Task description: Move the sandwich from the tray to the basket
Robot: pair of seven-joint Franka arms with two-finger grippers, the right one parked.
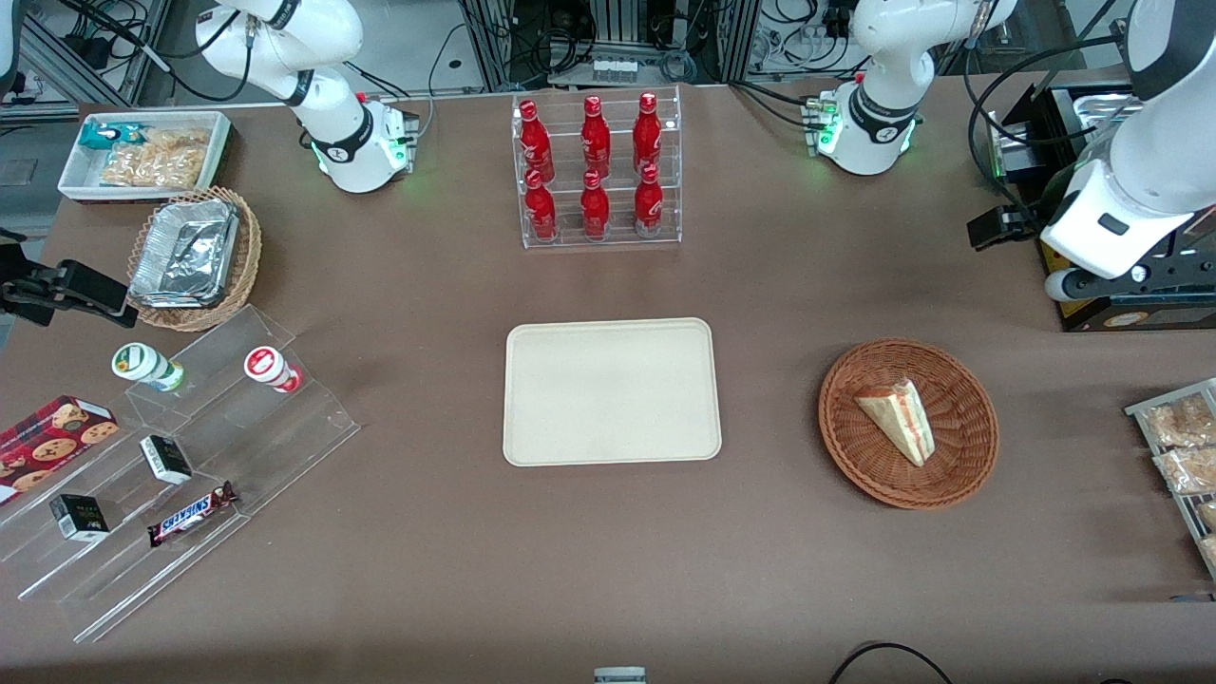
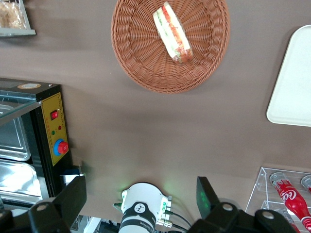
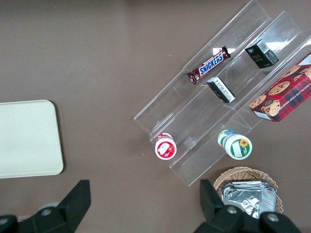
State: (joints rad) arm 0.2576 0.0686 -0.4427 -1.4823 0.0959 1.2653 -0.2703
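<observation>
Sandwich point(image 1: 898, 420), one, wedge-shaped, lying in the brown wicker basket point(image 1: 845, 437), beside the cream tray point(image 1: 613, 391) toward the working arm's end; gripper point(image 1: 999, 228), one, fingers parted around nothing, raised near the oven point(image 1: 1140, 315), farther from the front camera than the basket.

Place: we think it is a robot lab.
Clock: we put the white tray point(image 1: 613, 399) in the middle, with six nearest the front camera.
Robot arm point(image 1: 869, 119): we see its white base between one and two.
Gripper point(image 1: 999, 228): we see this black robot hand at two, fingers apart.
Metal frame point(image 1: 732, 43), wires point(image 1: 568, 57): near twelve.
Shop-like bits: we see red bottles point(image 1: 596, 142) at twelve and a cookie box point(image 1: 57, 446) at nine.
</observation>
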